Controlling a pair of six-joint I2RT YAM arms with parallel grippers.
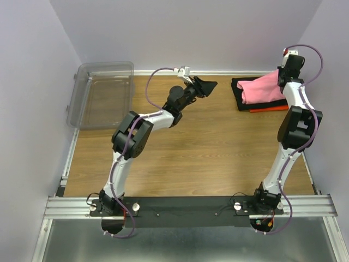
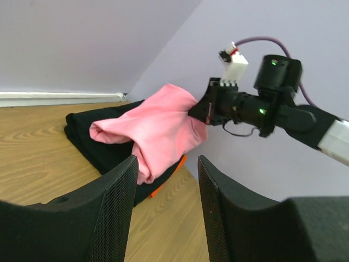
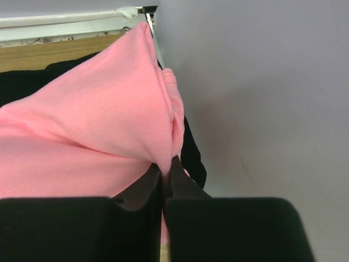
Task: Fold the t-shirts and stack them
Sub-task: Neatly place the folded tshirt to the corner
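Observation:
The salmon-pink t-shirt [image 1: 263, 87] lies bunched on the folded black t-shirt [image 1: 240, 94] at the back right; the orange t-shirt [image 1: 270, 109] shows as a thin edge under the black one. My right gripper [image 1: 282, 72] is shut on the pink shirt's right edge [image 3: 163, 158] and holds it lifted by the right wall. In the left wrist view the pink shirt [image 2: 158, 128] hangs from the right gripper [image 2: 204, 109] over the black shirt [image 2: 92, 136]. My left gripper [image 1: 209, 85] is open and empty, raised over mid-table, left of the stack [image 2: 166, 169].
A clear plastic bin [image 1: 103, 93] stands at the back left corner. The lilac wall [image 3: 262, 109] is close on the right of the stack. Wooden tabletop [image 1: 207, 147] lies between the arms.

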